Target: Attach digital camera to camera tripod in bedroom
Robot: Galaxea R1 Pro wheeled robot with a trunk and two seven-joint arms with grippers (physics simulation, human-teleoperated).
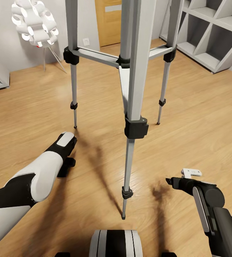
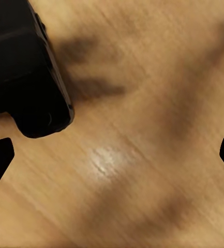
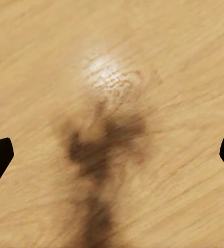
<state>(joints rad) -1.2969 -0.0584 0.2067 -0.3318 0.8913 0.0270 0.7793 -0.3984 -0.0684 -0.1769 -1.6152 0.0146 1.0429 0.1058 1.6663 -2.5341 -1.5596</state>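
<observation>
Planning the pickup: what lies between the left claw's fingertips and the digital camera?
Only bare wood floor, per the left wrist view; the digital camera sits off to one side.

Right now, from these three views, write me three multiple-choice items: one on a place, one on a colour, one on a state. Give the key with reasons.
1. Where does the camera tripod stand?
A. On the wood floor, straight ahead of the robot
B. On a shelf
C. On a bed

2. What colour is the small spot on top of the digital camera?
A. Green
B. Red
C. Blue

3. How is the right gripper?
A. Shut on the camera
B. Shut on a tripod leg
C. Open, with nothing between its fingers

Key:
1 A: the head view shows its three silver legs planted on the floorboards ahead.
2 B: the left wrist view shows a red patch at the black body's corner.
3 C: the right wrist view shows the fingertips wide apart, with bare floor and shadow between them.
</observation>
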